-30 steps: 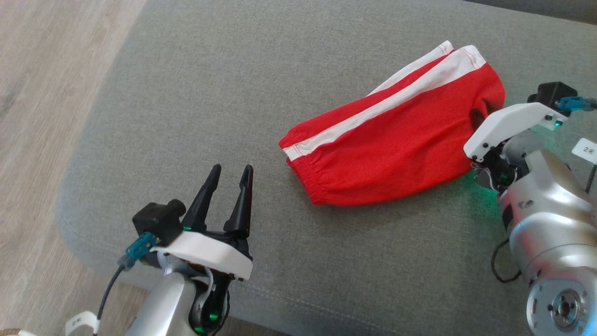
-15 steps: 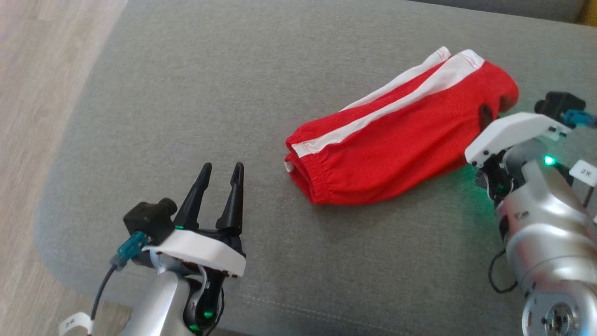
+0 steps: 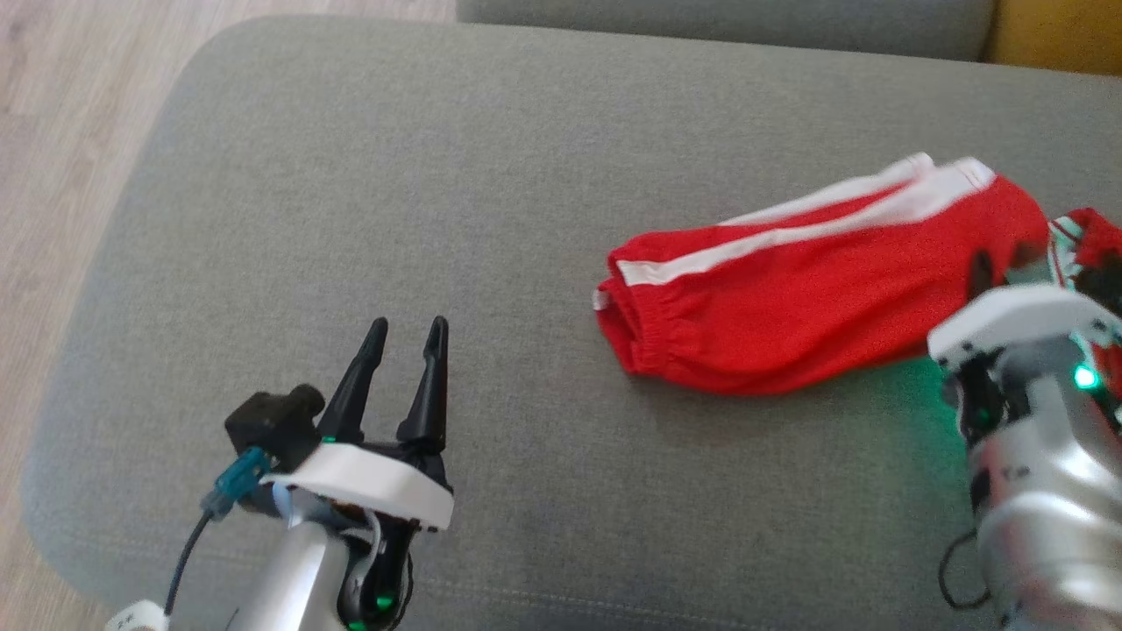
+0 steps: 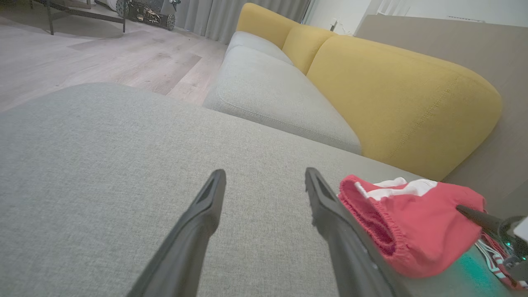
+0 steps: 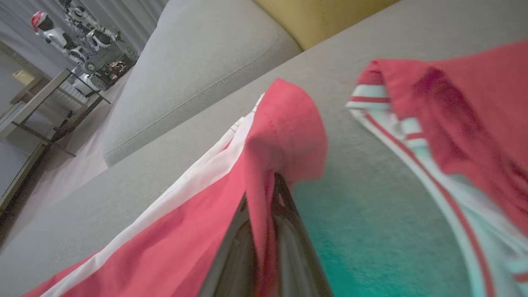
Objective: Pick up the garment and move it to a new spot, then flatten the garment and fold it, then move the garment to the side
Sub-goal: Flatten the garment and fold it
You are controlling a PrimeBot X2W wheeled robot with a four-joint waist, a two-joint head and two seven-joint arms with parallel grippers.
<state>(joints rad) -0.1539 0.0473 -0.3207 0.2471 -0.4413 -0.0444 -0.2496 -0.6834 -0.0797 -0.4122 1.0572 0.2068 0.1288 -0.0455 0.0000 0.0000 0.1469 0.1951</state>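
Note:
The garment is a pair of red shorts with a white side stripe, lying folded lengthwise on the grey sofa cushion. Its elastic waistband points left. My right gripper is shut on the right end of the garment, and in the right wrist view the red cloth runs pinched between the two dark fingers. My left gripper stands open over bare cushion at the lower left, well apart from the waistband. In the left wrist view the garment lies just right of my open left gripper.
A second red garment with striped trim lies just right of my right gripper, also seen as a red piece in the right wrist view. Yellow back cushions rise behind the seat. The cushion's rounded edge and the wooden floor are to the left.
The head camera has shifted. My right gripper has dragged the garment to the right across the cushion, and the second red garment has come into view. The left gripper stays open.

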